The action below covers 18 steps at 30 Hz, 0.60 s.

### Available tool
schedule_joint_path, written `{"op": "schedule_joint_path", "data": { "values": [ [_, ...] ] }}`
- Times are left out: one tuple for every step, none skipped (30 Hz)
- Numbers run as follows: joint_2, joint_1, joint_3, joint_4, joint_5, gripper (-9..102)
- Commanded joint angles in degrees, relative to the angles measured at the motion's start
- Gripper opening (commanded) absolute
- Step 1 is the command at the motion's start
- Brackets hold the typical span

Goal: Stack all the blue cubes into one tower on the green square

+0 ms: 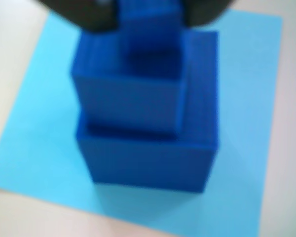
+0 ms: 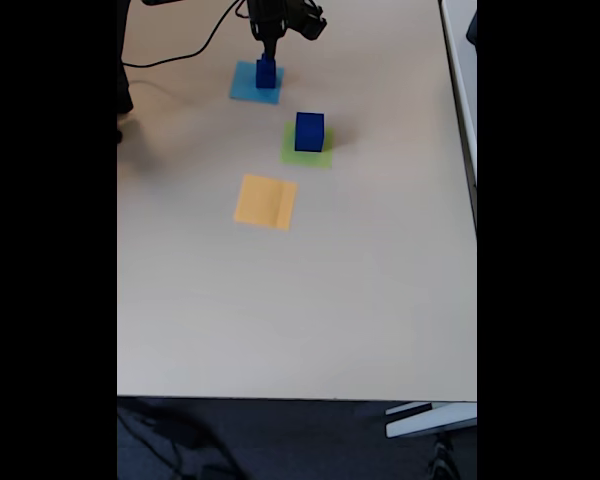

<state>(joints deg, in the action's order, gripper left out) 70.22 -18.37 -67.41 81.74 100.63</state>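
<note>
Black arm [image 2: 280, 15]; black claw [image 2: 268, 48]; black cable [image 2: 180, 55] trailing from base

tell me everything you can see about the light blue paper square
The light blue paper square is a flat, thin, matte sheet lying on the pale table at its far end in the fixed view. A stack of dark-blue cubes stands on it, graded from a larger base upward. Its visible corners look crisp and uncreased, though the wrist view is blurred. The gripper is closed on the top of the stack.

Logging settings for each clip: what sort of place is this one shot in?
Probably an office or lab desk: a plain beige table, dark carpet below its edge, cables trailing near the arm, and paper squares such as the orange-yellow square laid out as markers.
</note>
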Motion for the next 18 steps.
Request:
{"op": "schedule_joint_path", "data": {
  "values": [
    [4.22,0.44,1.76,-0.88,0.09,0],
    [4.22,0.35,1.76,-0.97,0.18,0],
    [4.31,0.35,1.85,-0.97,0.18,0],
    [4.31,0.35,2.20,-0.97,-0.09,0],
    [4.31,0.35,2.64,-0.97,-0.26,0],
    [4.39,0.35,2.90,-0.88,-0.26,0],
    [4.48,0.44,3.08,-0.88,-0.26,0],
    [4.66,0.44,3.08,-0.88,-0.44,0],
    [4.75,0.44,3.08,-0.88,-0.44,0],
    [4.92,0.44,3.08,-0.88,-0.44,0],
    [5.10,0.53,3.16,-0.97,-0.62,0],
    [5.19,0.53,3.52,-0.97,-0.79,0],
    [5.27,0.53,3.78,-0.97,-0.88,0],
    [5.62,0.62,3.78,-0.97,-0.88,0],
    [5.89,0.79,4.04,-0.97,-1.14,0],
    [6.15,0.88,4.31,-1.05,-1.32,0],
    [6.50,1.05,4.57,-1.05,-1.67,0],
    [6.86,1.32,4.75,-1.05,-2.20,0]
  ]
}}
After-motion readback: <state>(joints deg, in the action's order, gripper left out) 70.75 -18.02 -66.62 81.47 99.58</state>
